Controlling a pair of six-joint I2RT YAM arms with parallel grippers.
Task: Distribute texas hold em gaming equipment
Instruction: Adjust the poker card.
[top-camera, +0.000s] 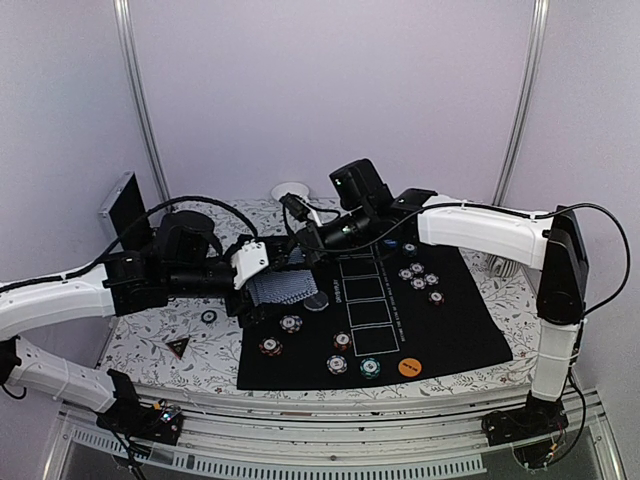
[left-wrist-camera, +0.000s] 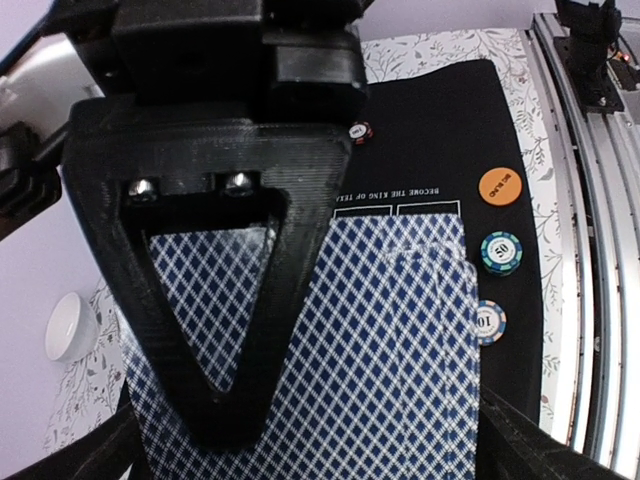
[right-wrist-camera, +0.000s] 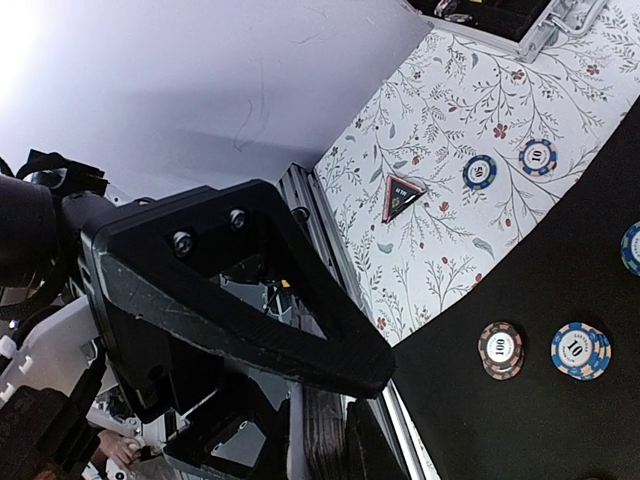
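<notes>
My left gripper (top-camera: 262, 280) is shut on a fanned stack of blue-white diamond-backed playing cards (top-camera: 283, 288), held above the left edge of the black mat (top-camera: 460, 320). In the left wrist view the cards (left-wrist-camera: 390, 350) fill the frame under one finger (left-wrist-camera: 290, 250). My right gripper (top-camera: 303, 240) is just above the top edge of the cards. Only one of its fingers (right-wrist-camera: 300, 300) shows, over the deck's edge (right-wrist-camera: 325, 430). Striped chips (top-camera: 290, 323) lie on the mat, with a cluster (top-camera: 418, 272) at the right. An orange disc (top-camera: 408, 367) and the triangle marker (top-camera: 178, 347) lie flat.
A silver case (top-camera: 125, 210) stands at the back left and shows open in the right wrist view (right-wrist-camera: 500, 20). A small white bowl (top-camera: 290, 190) sits at the back. Two chips lie on the floral cloth. Rails run along the near edge.
</notes>
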